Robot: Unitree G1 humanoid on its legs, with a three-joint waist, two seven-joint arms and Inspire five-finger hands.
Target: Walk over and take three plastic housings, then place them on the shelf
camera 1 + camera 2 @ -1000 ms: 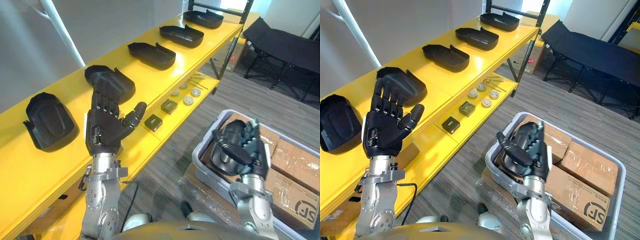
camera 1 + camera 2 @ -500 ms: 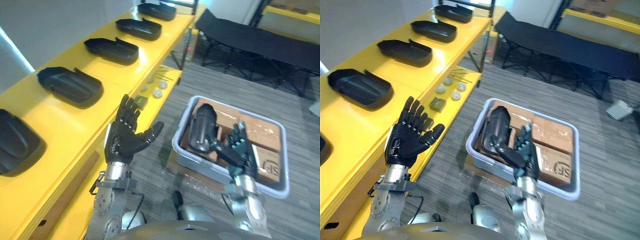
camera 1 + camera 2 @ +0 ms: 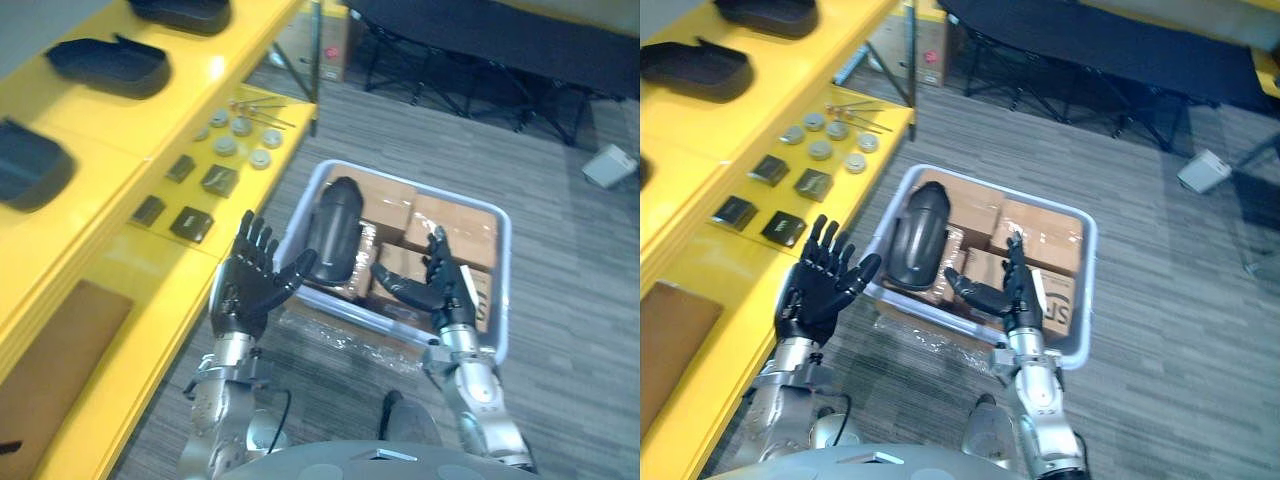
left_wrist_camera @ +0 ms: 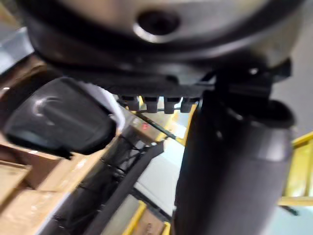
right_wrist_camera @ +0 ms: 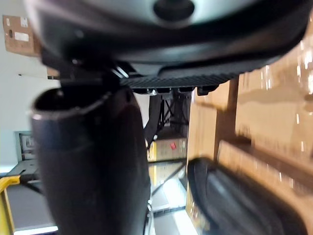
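Left hand [image 3: 250, 288] and right hand [image 3: 432, 287] open by the grey bin [image 3: 504, 262]
Both are empty, fingers spread. One black plastic housing [image 3: 332, 240] lies in the bin on cardboard boxes [image 3: 455, 220]; more housings [image 3: 105, 62] sit on the yellow shelf [image 3: 105, 128].

The housing [image 3: 334, 238] is smooth matt black plastic, the bin [image 3: 505, 270] pale plastic, the boxes [image 3: 455, 222] brown cardboard, the shelf [image 3: 110, 120] glossy yellow, the floor [image 3: 570, 330] smooth grey wood-look planks.

left hand [image 3: 250, 285]: raised, fingers spread, empty | right hand [image 3: 432, 285]: raised, fingers straight, empty
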